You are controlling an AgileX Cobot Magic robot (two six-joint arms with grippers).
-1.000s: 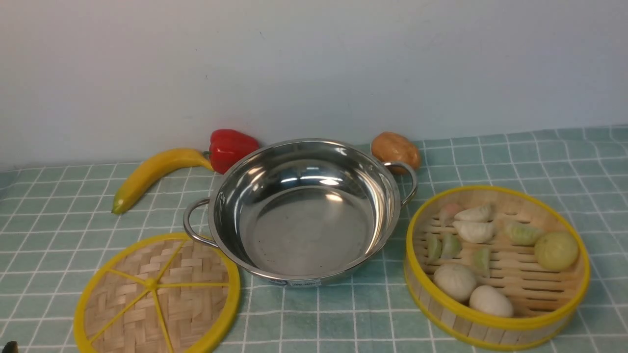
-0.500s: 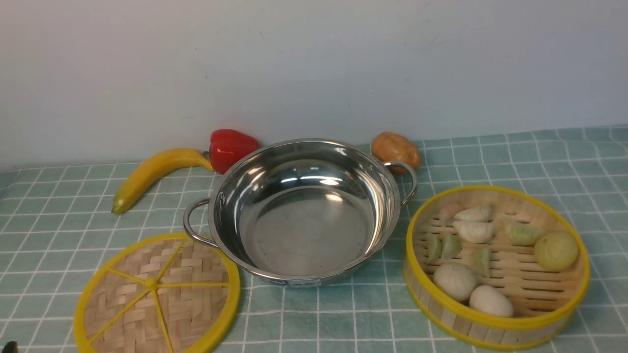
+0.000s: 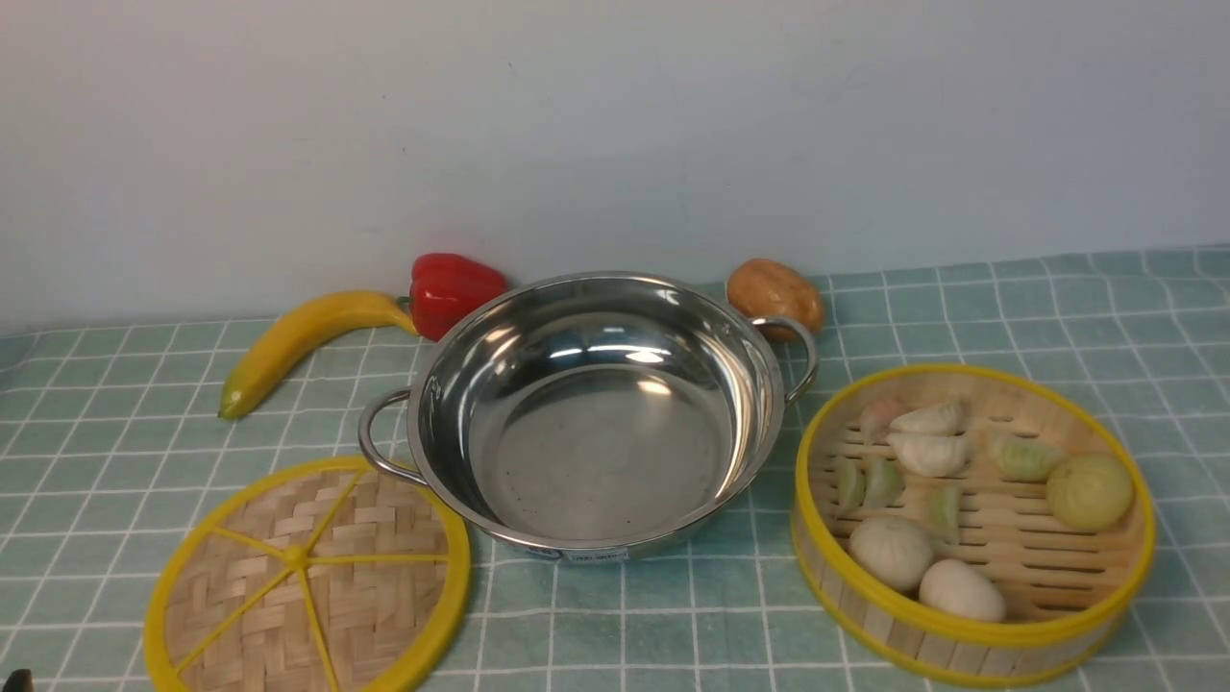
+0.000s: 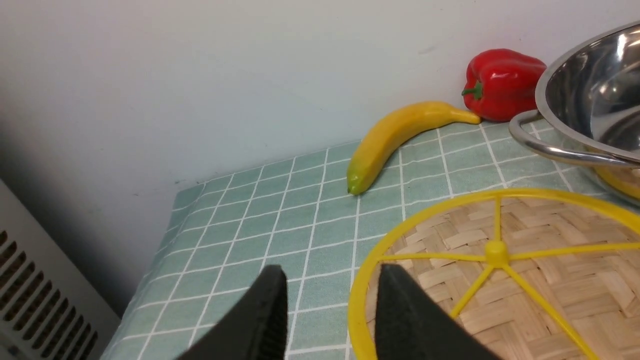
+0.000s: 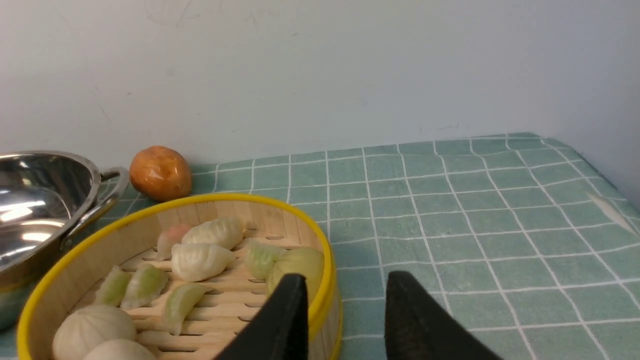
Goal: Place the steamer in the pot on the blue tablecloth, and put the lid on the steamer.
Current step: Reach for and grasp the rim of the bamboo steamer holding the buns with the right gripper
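Starting with the steamer (image 3: 971,567) beside the pot (image 3: 601,452), you'll likely need your right gripper (image 5: 345,280), fingers apart like the left gripper's (image 4: 332,275), to grasp its rim.

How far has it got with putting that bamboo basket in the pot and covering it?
Neither step is done: the pot is empty, and the basket sits beside it, uncovered. Nothing is in hand: each end effector stands open. Left to do: basket into pot, then the woven lid, flat on the cloth, on top.
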